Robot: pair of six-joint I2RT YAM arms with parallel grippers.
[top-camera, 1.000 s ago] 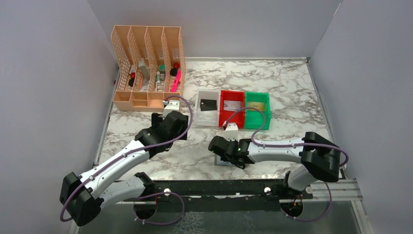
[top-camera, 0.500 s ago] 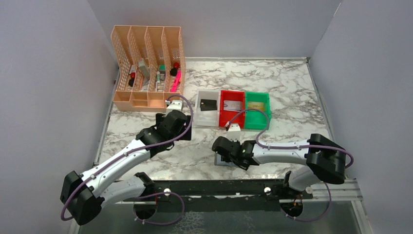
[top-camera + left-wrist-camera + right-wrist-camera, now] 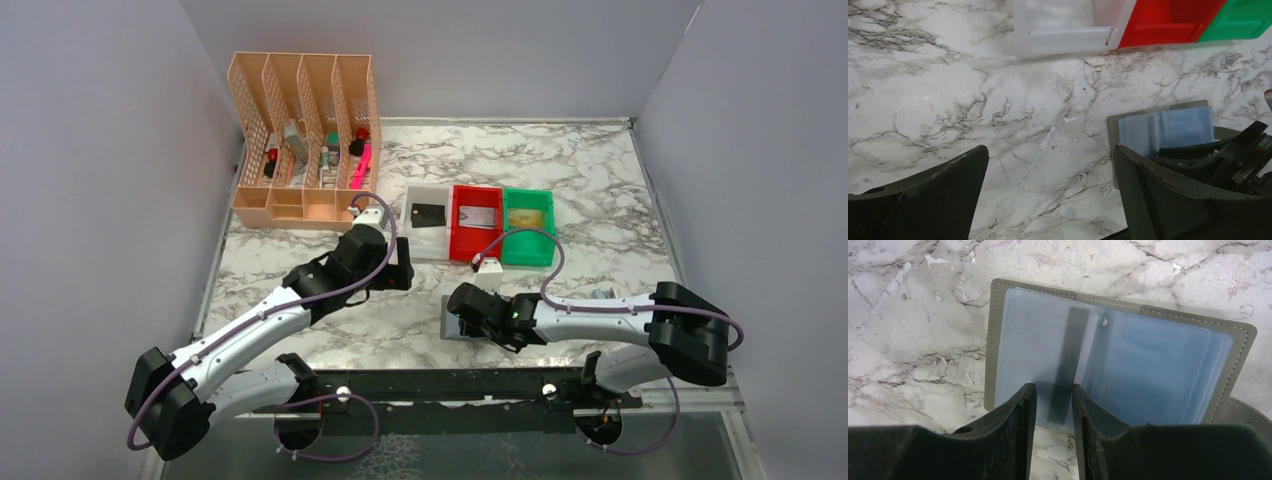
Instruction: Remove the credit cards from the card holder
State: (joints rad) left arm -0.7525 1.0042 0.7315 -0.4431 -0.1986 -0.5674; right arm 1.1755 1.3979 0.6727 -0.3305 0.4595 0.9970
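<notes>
On the marble bench (image 3: pixel 600 190) the card holder (image 3: pixel 1148 365) lies open. The right fingers (image 3: pixel 1008 440) stand narrow above it. The left fingers (image 3: pixel 923 200) spread wide.

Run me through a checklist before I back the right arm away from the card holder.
1. Card holder lying open on the table: ok.
2. Its pockets empty: no, a card with a dark stripe shows in the left pocket in the right wrist view.
3. Black card in white bin, silvery card in red bin, gold card in green bin: ok.
4. Right fingers holding nothing: ok, slightly apart over the holder.
5. Right fingers off the holder's surface: cannot tell.
6. Left fingers wide open, empty, clear of the holder: ok.
</notes>
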